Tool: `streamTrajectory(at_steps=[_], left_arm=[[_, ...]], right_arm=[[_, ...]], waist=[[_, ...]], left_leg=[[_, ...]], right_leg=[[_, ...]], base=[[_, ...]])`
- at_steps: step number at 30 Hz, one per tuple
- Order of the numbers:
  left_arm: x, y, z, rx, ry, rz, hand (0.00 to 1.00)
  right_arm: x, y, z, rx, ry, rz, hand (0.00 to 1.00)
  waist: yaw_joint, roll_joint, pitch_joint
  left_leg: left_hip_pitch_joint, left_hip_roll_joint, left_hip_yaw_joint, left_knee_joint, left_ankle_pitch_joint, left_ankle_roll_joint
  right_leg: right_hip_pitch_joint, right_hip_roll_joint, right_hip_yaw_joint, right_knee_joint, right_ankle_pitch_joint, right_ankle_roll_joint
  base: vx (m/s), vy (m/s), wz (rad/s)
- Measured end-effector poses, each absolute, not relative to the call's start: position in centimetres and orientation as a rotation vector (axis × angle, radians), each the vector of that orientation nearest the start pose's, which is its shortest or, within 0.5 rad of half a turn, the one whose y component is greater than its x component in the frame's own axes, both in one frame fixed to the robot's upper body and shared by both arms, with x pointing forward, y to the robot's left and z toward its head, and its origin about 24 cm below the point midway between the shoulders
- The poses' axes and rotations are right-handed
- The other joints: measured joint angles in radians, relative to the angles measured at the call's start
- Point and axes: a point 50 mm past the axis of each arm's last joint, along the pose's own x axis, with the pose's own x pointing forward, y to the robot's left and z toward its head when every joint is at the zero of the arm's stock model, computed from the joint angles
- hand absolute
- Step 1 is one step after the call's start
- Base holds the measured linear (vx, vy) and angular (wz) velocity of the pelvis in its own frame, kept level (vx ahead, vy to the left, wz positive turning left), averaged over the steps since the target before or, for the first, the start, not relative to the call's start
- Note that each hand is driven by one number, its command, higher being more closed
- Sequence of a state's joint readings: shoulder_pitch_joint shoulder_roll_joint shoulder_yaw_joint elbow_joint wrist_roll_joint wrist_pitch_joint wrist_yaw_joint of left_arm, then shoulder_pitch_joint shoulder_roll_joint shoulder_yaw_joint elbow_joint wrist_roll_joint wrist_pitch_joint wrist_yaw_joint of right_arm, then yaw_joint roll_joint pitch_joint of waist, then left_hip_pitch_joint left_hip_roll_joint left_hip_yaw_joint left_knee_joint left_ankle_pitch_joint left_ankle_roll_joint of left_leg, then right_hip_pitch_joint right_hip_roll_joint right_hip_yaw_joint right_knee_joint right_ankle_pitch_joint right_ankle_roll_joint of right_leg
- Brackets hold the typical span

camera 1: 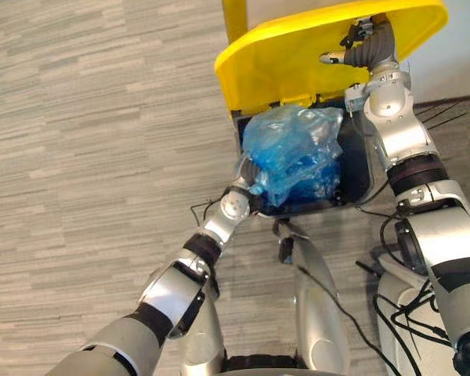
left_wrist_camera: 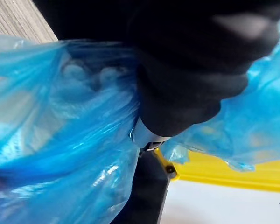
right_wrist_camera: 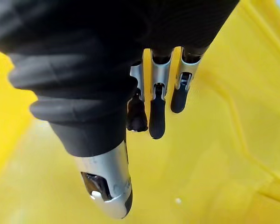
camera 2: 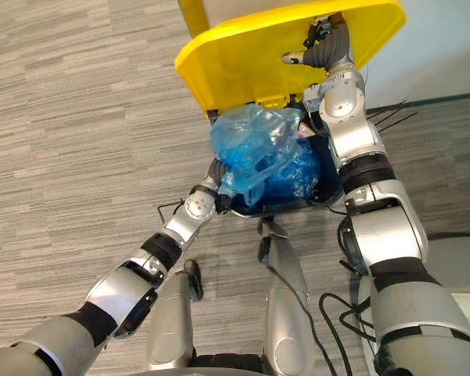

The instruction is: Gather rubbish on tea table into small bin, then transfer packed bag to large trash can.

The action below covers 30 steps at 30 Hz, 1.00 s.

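Note:
A packed blue plastic bag bulges out of the mouth of the large dark trash can, standing above its rim. My left hand is at the bag's lower left side, by the can's front corner, its fingers buried in the blue film. The can's yellow lid is tipped up and back. My right hand is raised against the lid's underside, open, with straight fingers pointing along the yellow surface.
The can stands on grey striped floor, next to a pale wall at the right. A yellow upright rises behind the lid. Open floor stretches to the left of the can.

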<state>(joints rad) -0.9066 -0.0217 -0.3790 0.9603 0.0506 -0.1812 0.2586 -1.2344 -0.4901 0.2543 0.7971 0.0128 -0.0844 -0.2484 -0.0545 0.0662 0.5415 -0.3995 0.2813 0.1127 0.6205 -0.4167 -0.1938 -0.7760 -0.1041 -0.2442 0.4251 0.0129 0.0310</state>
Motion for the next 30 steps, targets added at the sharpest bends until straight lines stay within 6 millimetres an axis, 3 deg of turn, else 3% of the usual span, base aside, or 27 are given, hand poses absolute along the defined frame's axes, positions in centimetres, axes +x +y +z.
streamTrajectory(at_steps=[3, 7, 12, 14, 19, 21, 22, 27, 29, 30], left_arm=[[37.8, 2.4, 10.9, 0.355, -0.133, -0.245, 0.0], [37.3, 2.7, 9.1, 0.292, -0.041, -0.231, 0.0], [36.6, 2.1, 9.1, 0.223, -0.057, -0.232, 0.0], [36.4, 2.6, 8.5, 0.227, -0.041, -0.221, 0.0], [35.8, 3.4, 6.8, 0.247, -0.006, -0.21, 0.0], [35.5, 4.9, 5.5, 0.273, 0.029, -0.186, 0.0], [35.4, 5.1, 5.3, 0.277, 0.033, -0.183, 0.0], [33.2, 9.6, 1.7, 0.29, 0.109, -0.111, 0.0], [31.0, 13.0, -0.6, 0.273, 0.164, -0.036, 0.0], [30.3, 13.7, -1.3, 0.272, 0.188, -0.021, 0.0]], right_arm=[[39.4, -14.8, 32.0, -0.466, -0.67, -0.126, 0.0], [38.2, -11.8, 32.9, -0.412, -0.763, -0.04, 0.0], [36.8, -8.9, 32.5, -0.376, -0.829, 0.057, 0.0], [36.8, -8.0, 31.4, -0.389, -0.816, 0.092, 0.0], [37.3, -8.4, 26.8, -0.399, -0.691, 0.114, 0.0], [37.6, -9.3, 23.8, -0.429, -0.607, 0.109, 0.0], [37.6, -9.4, 23.4, -0.436, -0.597, 0.107, 0.0], [36.7, -13.6, 15.2, -0.439, -0.351, 0.036, 0.0], [34.4, -15.9, 9.9, -0.395, -0.203, -0.017, 0.0], [33.8, -16.1, 8.7, -0.385, -0.165, -0.022, 0.0]], waist=[[-0.012, -0.002, 0.001], [-0.016, -0.005, 0.005], [-0.013, -0.012, 0.003], [-0.011, -0.025, 0.001], [-0.003, -0.051, -0.006], [0.009, -0.083, -0.025], [0.009, -0.084, -0.026], [0.025, -0.095, -0.031], [0.038, -0.108, -0.04], [0.041, -0.118, -0.047]], left_leg=[[-0.057, 0.032, 0.031, 0.035, -0.018, -0.018], [-0.071, 0.067, 0.066, 0.054, -0.033, -0.027], [-0.043, 0.068, 0.093, 0.051, -0.033, -0.027], [-0.029, 0.068, 0.092, 0.05, -0.032, -0.028], [0.032, 0.067, 0.072, 0.034, -0.019, -0.035], [0.07, 0.05, 0.06, 0.017, -0.012, -0.027], [0.074, 0.05, 0.056, 0.017, -0.011, -0.026], [0.177, 0.036, 0.012, 0.04, -0.015, -0.017], [0.231, -0.01, 0.027, 0.037, -0.025, 0.013], [0.24, -0.024, 0.039, 0.033, -0.024, 0.02]], right_leg=[[-0.063, 0.028, 0.012, -0.002, 0.011, -0.005], [-0.098, 0.057, 0.018, 0.012, 0.012, -0.008], [-0.095, 0.051, 0.032, 0.036, 0.002, -0.004], [-0.078, 0.049, 0.028, 0.034, 0.001, -0.003], [0.008, 0.025, -0.002, 0.032, -0.002, -0.01], [0.052, 0.009, -0.007, 0.029, -0.009, 0.001], [0.059, 0.007, -0.011, 0.028, -0.01, 0.002], [0.21, -0.018, -0.043, 0.021, -0.013, 0.002], [0.277, -0.033, -0.02, -0.043, 0.037, 0.02], [0.281, -0.041, -0.008, -0.055, 0.052, 0.027]], base=[[0.02, -0.022, -0.37], [0.06, -0.033, -0.26], [0.02, -0.018, -0.04], [-0.02, -0.018, 0.08], [-0.02, -0.009, 0.24], [-0.03, 0.016, 0.23], [-0.01, 0.018, 0.29], [-0.01, 0.079, 0.23], [-0.09, 0.193, -0.06], [-0.14, 0.216, -0.4]])
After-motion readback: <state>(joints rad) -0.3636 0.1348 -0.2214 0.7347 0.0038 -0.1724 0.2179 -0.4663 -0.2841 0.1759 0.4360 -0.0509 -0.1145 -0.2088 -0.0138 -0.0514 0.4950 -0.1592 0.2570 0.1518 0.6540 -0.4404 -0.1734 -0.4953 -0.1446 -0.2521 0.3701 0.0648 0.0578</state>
